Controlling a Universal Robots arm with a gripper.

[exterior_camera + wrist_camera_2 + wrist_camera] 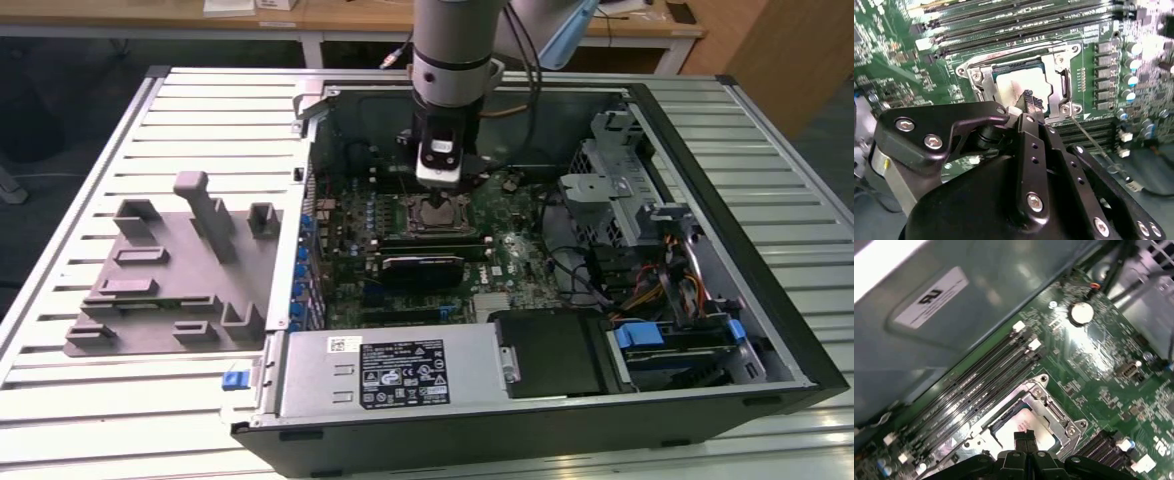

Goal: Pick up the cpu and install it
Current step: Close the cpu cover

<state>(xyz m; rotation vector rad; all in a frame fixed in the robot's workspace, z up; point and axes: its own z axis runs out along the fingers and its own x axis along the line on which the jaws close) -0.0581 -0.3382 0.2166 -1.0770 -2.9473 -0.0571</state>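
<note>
power supply (387,375) lies along the near wall of the open computer case (561,435). farther in, the cpu (1016,82) sits flat inside the motherboard socket (1061,75). gripper (1029,100) hangs directly over it, fingertips clenched together, holding nothing. memory slots (979,385) run beyond.

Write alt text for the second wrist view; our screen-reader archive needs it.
The gripper holds its closed black fingers directly over the silver cpu lying in the metal-framed socket of a green motherboard, with memory slots beyond.
</note>
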